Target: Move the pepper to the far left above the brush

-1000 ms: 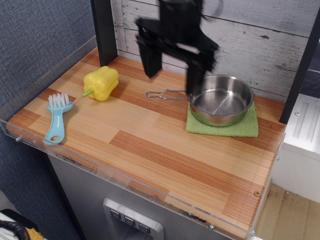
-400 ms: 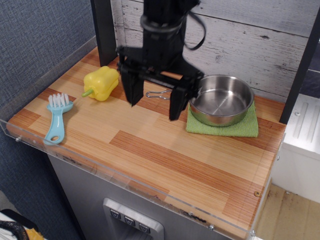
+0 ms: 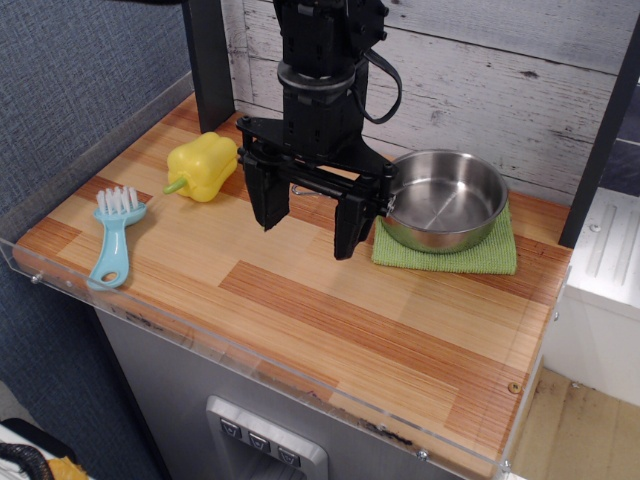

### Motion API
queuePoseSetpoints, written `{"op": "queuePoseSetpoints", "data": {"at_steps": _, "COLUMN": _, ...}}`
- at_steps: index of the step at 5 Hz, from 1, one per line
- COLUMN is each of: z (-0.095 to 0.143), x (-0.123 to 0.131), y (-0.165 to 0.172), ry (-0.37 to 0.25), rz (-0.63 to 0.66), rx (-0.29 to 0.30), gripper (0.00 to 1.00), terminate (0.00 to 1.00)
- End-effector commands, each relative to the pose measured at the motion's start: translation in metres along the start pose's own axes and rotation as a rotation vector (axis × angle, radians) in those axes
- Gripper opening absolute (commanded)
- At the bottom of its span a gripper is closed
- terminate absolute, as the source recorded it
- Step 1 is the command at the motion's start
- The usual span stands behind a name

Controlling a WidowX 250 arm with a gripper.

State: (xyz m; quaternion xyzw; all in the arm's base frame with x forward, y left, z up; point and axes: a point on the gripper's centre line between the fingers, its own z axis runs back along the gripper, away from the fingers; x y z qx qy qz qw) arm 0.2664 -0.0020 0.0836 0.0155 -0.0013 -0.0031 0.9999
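The yellow pepper (image 3: 204, 165) lies on the wooden counter at the far left, its green stem pointing toward the light-blue brush (image 3: 113, 237), which lies just in front and left of it with white bristles up. My black gripper (image 3: 307, 226) hangs open and empty over the counter's middle, to the right of the pepper, fingers pointing down and apart from it.
A steel pan (image 3: 442, 199) with a wire handle sits on a green cloth (image 3: 448, 250) at the right rear. A clear acrylic rim (image 3: 250, 350) runs along the counter's front and left edges. A dark post (image 3: 208, 60) stands behind the pepper.
My gripper has come down and moved left and forward from above the pan's handle to low over the counter's middle. The pepper and brush have not moved.
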Motion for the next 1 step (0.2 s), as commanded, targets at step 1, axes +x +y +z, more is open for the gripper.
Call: {"op": "queuePoseSetpoints", "data": {"at_steps": 1, "z": 0.0115, "x": -0.0059, "y": -0.0025, "ry": -0.033, "rz": 0.003, "rx": -0.001, "gripper": 1.0, "terminate": 1.0}}
